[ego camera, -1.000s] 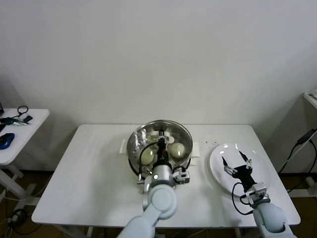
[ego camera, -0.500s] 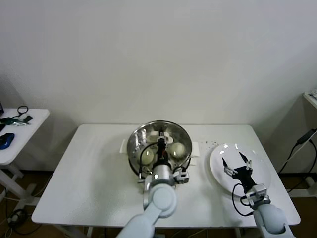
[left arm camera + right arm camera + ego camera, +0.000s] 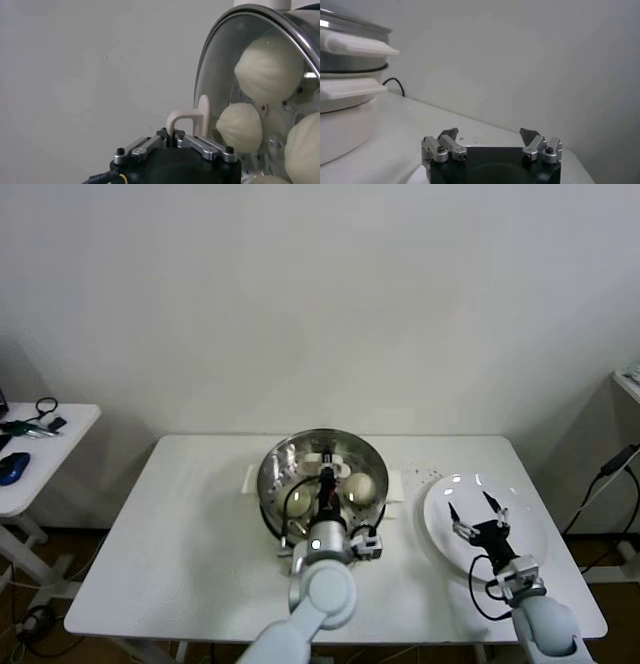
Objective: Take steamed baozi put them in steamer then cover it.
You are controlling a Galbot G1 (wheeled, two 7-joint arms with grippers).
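— What do we have in front of us?

— We see a white table [image 3: 180, 544] against a plain pale wall, with a small side table [image 3: 40, 454] off to the robot's left carrying cables and a dark object. In the middle of the main table stands the steamer [image 3: 275, 474], a shiny steel pot on a white base.

— And the cover?

— We find the cover [image 3: 220, 65] on the steamer, its clear glass and metal rim over the pot. Our left gripper [image 3: 326, 474] is pressed together on the lid's cream-white bar handle [image 3: 192, 117]; in the left wrist view the handle rises right out from between the fingers.

— Where are the steamed baozi?

— Inside the pot, under the glass. In the left wrist view we count at least three of the steamed baozi [image 3: 270, 67] plainly and the edge of another low down; from the head view we make out two, either side of the gripper.

— The other arm?

— Our right gripper [image 3: 478, 514] hovers over the white plate [image 3: 440, 504] to the steamer's right, fingers spread wide and pinching nothing. It does not touch the plate.
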